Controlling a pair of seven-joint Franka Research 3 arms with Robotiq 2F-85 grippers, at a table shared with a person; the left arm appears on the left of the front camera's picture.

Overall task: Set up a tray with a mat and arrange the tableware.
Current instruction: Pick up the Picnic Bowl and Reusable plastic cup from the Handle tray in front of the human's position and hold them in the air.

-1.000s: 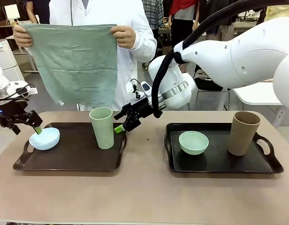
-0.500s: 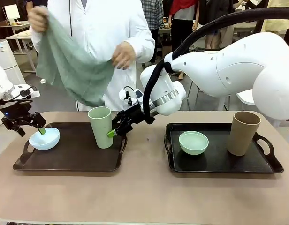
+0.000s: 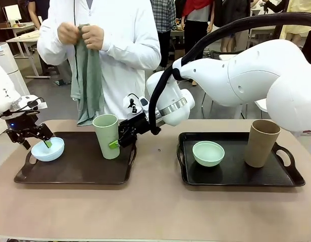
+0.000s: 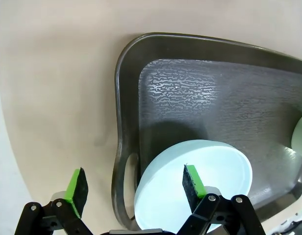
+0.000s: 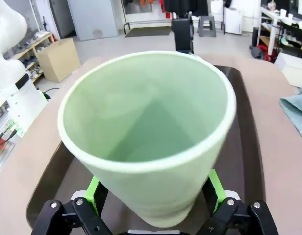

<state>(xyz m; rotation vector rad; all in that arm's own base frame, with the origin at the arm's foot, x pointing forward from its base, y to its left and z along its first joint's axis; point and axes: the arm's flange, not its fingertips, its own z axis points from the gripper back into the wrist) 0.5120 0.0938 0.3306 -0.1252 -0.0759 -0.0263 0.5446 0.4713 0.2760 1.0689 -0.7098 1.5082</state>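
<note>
Straddling pale green tumbler (image 3: 107, 137): right end effector (image 5: 155, 187) jaws apart | left end effector (image 4: 135, 182) apart over bluish-white bowl (image 4: 217, 164)

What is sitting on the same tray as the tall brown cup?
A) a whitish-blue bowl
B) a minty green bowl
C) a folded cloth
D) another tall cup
B: the mint green bowl sits next to the tan-brown tumbler on the right-hand tray, and nothing else is on that tray.
</note>
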